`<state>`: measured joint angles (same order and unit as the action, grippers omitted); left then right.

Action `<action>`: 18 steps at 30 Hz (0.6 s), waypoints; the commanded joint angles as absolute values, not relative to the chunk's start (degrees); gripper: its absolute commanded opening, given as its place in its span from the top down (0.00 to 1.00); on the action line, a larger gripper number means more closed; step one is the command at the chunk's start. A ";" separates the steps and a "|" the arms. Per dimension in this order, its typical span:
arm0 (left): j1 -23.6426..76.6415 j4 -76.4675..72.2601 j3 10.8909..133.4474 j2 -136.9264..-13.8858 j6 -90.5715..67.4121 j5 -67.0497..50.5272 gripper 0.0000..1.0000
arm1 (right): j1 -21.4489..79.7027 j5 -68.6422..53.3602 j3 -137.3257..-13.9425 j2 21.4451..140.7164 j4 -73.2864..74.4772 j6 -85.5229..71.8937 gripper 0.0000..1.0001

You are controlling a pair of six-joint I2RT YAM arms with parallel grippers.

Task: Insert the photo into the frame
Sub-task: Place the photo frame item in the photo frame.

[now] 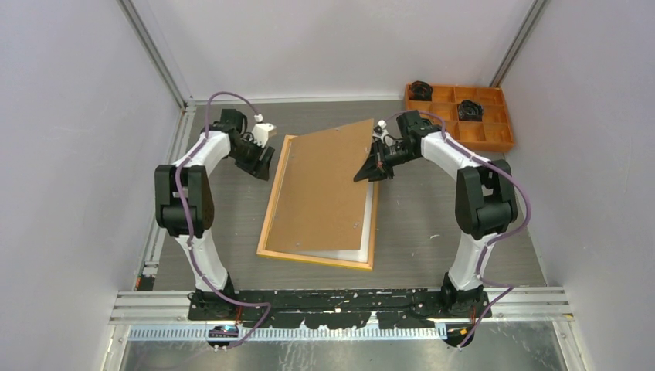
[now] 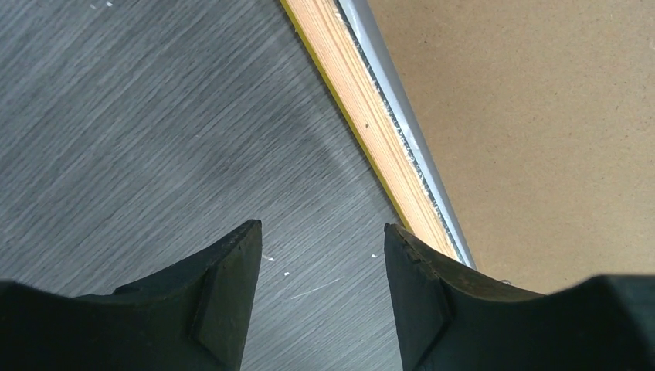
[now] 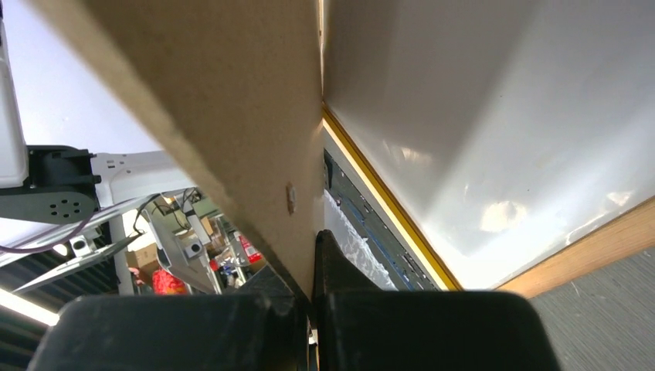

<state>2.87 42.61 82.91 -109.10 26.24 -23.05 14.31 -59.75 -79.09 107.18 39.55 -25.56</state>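
The frame (image 1: 268, 224) lies face down on the table, its wood-coloured back up. A white sheet, which looks like the photo's plain back (image 1: 347, 253), lies inside it and shows along the near and right edges. The brown backing board (image 1: 324, 185) rests askew on top, its right side lifted. My right gripper (image 1: 369, 171) is shut on the board's right edge. In the right wrist view the fingers (image 3: 305, 247) pinch the board (image 3: 216, 100) above the white sheet (image 3: 502, 116) and the frame rail (image 3: 595, 247). My left gripper (image 1: 263, 166) is open and empty (image 2: 320, 232) over bare table beside the frame's left rail (image 2: 378, 131).
An orange compartment tray (image 1: 494, 143) with black parts stands at the back right. White walls close the left, right and back sides. The arm bases and a metal rail (image 1: 340, 309) run along the near edge.
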 commanded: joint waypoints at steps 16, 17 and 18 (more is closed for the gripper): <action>2.63 38.11 76.25 -110.91 28.87 -24.78 0.49 | 15.18 -64.34 -84.70 112.24 35.94 -27.69 0.99; 2.68 38.78 76.43 -111.03 29.17 -24.93 0.50 | 15.23 -64.29 -85.06 112.65 36.05 -27.73 0.99; 2.75 38.85 76.39 -111.05 29.18 -24.92 0.50 | 15.26 -64.33 -85.46 112.99 36.14 -27.64 0.99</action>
